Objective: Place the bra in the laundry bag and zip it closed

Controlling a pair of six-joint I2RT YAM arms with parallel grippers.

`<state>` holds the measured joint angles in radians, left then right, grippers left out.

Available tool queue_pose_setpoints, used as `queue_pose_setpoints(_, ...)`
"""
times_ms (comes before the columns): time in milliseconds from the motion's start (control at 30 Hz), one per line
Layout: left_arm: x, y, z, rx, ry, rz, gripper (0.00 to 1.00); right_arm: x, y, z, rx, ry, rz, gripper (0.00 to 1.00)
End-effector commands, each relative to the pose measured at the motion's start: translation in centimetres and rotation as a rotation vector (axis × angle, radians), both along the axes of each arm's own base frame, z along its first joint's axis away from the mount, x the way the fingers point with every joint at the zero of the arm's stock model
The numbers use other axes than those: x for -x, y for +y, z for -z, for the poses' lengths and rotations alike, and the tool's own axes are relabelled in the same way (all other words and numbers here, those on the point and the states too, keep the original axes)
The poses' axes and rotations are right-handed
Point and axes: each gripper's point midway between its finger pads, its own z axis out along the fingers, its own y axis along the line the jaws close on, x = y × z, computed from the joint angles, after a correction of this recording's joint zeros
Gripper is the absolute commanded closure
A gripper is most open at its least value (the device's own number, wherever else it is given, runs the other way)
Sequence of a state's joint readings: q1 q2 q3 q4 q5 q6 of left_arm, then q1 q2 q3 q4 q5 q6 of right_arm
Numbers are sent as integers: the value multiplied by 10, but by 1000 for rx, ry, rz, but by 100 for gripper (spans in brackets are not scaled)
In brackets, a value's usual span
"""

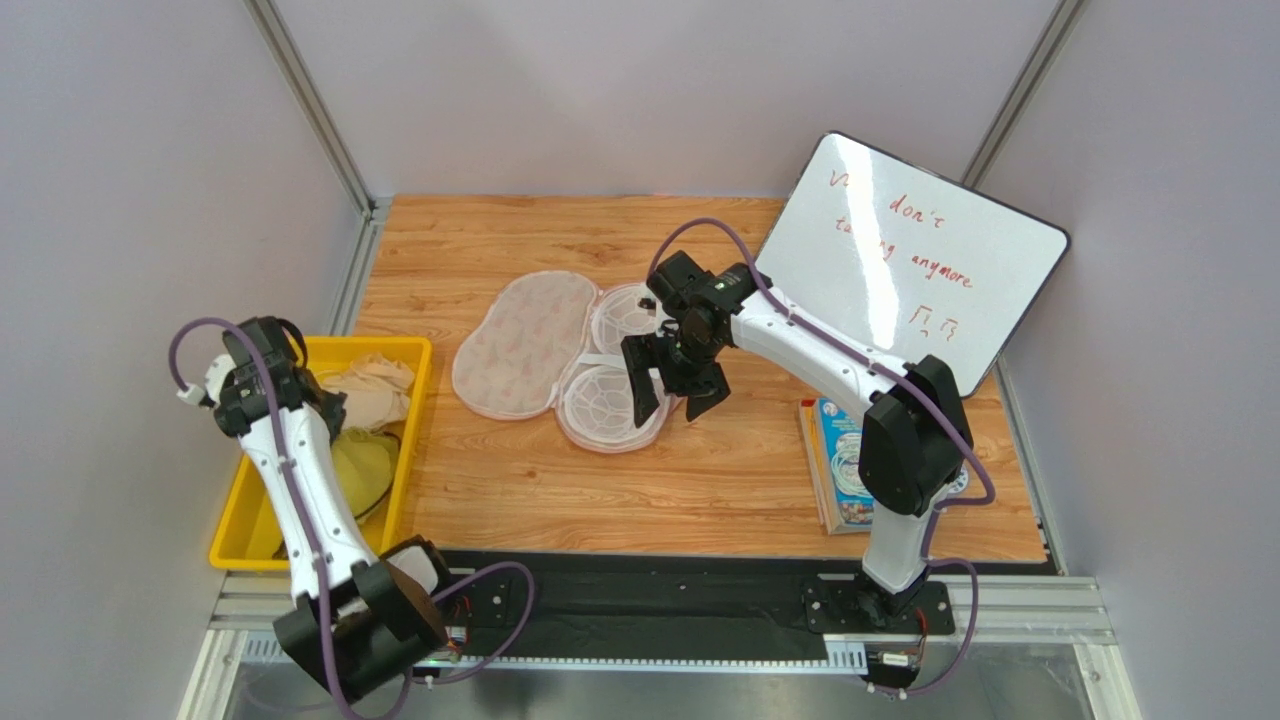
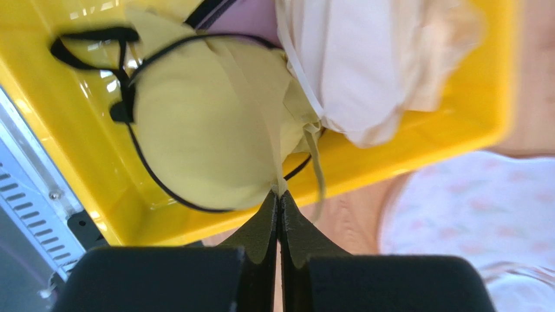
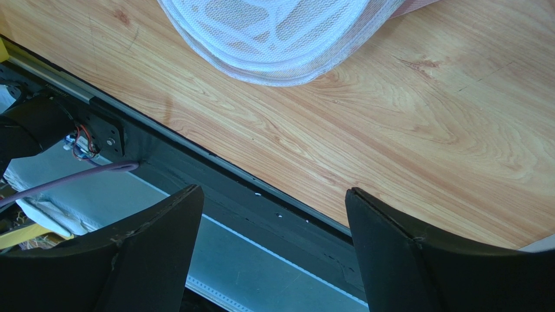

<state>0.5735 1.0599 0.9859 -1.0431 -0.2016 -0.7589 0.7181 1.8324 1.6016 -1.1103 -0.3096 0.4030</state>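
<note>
— Bra (image 2: 251, 14) first: where does it lie?

— In the yellow bin (image 2: 404, 156), at the left edge of the surface (image 1: 721, 480). Its large yellow cup fills much of the left wrist view, beside a pale beige garment (image 2: 365, 58). Thin black straps loop over the yellow cup; I cannot tell which garment they belong to.

— And the left fingers (image 2: 264, 224)?

— Pressed together tip to tip, above the middle of the bin. A narrow yellow strap runs down to the tips. Whether it is pinched between them, I cannot tell.

— How does the bag lie?

— Spread open on the middle of the surface, near the bin but not touching it. The printed half lies flat toward the bin. The white mesh domes (image 1: 613, 393) face up on the side toward the right arm.

— The right fingers (image 3: 156, 240)?

— Spread wide, with nothing between them. They hang above the wood just beside the mesh dome nearer the arm bases. The right wrist view shows that dome's edge at the top, then bare wood, then the dark strip along the near edge.

— Anything else on the surface?

— A whiteboard (image 1: 909, 255) with red writing leans at the far right, and a blue-covered book (image 1: 842, 458) lies flat beside the right arm.
</note>
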Motion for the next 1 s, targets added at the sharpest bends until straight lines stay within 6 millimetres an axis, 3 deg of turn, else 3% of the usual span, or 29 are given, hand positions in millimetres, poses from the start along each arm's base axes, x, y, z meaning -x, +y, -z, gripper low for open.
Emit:
queue_pose_setpoints(0,7,-8,-73,-70,-147,-12,100,9,6,-15,-46,-1,-23,14)
queue_pose_setpoints(167,14,-8,-137,-180,-163,7,100,21,10,-10,-42,32,-54,14)
queue_pose_setpoints(200,22,-3,-161,-247,-174,-18,100,22,11,-9,-42,34,-57,14)
queue_pose_setpoints(267,23,-3,-181,-295,-192,-13,100,22,10,-8,-36,36,-56,14)
queue_pose_setpoints(300,27,0,-201,-339,-223,-25,100,22,10,-8,-33,38,-56,14)
queue_pose_setpoints(400,25,-2,-230,-396,-290,12,100,22,10,-6,-20,36,-58,14)
queue_pose_setpoints(567,9,-12,-266,-444,-419,128,100,23,11,-9,4,33,-61,14)
queue_pose_setpoints(733,6,-8,-293,-526,-462,172,100,30,15,-10,23,44,-71,14)
queue_pose_setpoints(867,-31,-25,-315,-540,-588,361,100,34,17,-10,34,50,-76,14)
queue_pose_setpoints(967,-53,-37,-313,-506,-641,467,100,34,19,-14,39,40,-79,14)
